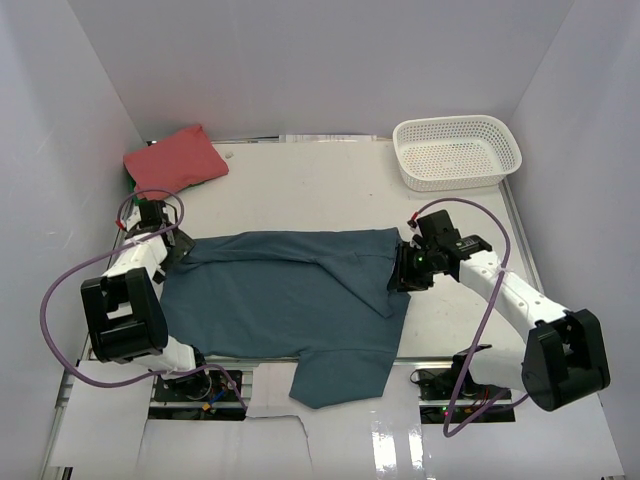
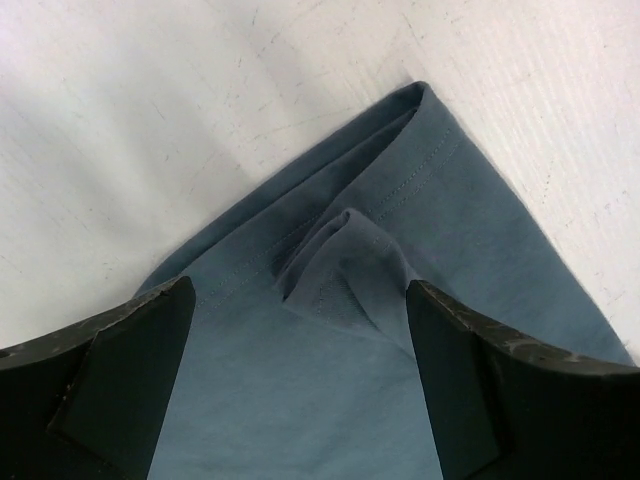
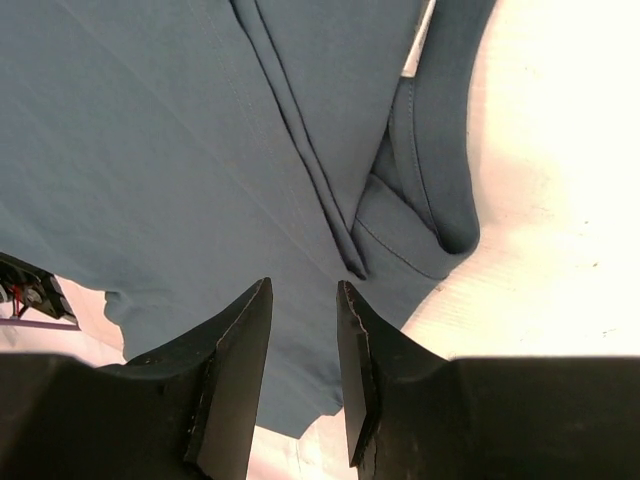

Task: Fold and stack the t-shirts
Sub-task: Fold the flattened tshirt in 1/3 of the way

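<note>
A dark teal-blue t-shirt (image 1: pixel 290 300) lies spread across the middle of the table, one sleeve hanging over the near edge. My left gripper (image 1: pixel 178 245) sits at its far left corner. In the left wrist view this gripper (image 2: pixel 300 290) is open wide, and a small pinched ridge of teal cloth (image 2: pixel 345 260) stands free between the fingers. My right gripper (image 1: pixel 401 270) is at the shirt's right edge. It (image 3: pixel 303 285) is open by a narrow gap above the flat cloth (image 3: pixel 150 150), with nothing between the fingers. A folded coral-red t-shirt (image 1: pixel 175 160) lies at the back left.
A white lattice basket (image 1: pixel 458 150) stands at the back right corner. White walls close in the table on three sides. Bare tabletop (image 1: pixel 300 190) shows between the teal shirt and the back wall.
</note>
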Available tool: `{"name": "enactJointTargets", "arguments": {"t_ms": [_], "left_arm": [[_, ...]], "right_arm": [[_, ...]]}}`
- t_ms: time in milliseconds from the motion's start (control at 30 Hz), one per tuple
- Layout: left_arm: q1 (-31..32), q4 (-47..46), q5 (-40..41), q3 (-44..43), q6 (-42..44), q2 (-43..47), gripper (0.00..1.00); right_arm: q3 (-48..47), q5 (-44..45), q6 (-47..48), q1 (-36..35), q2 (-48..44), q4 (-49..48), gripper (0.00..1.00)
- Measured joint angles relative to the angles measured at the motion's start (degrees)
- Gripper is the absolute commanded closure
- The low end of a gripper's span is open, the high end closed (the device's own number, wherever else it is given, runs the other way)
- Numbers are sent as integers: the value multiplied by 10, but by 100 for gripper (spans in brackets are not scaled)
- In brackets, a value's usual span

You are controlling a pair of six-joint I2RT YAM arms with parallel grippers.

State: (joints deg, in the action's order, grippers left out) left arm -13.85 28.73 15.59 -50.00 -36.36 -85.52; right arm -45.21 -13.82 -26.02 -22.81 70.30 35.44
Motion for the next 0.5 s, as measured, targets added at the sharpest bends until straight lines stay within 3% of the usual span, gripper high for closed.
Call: {"name": "enactJointTargets", "arguments": {"t_ms": [267, 500], "left_arm": [[-2, -21, -5, 8, -5, 42, 2], [-2, -73, -42, -12, 47, 94, 2]], "right_arm": [[-38, 0, 5, -1, 46, -12, 61], [-108, 5, 16, -1, 143, -35, 61]]}}
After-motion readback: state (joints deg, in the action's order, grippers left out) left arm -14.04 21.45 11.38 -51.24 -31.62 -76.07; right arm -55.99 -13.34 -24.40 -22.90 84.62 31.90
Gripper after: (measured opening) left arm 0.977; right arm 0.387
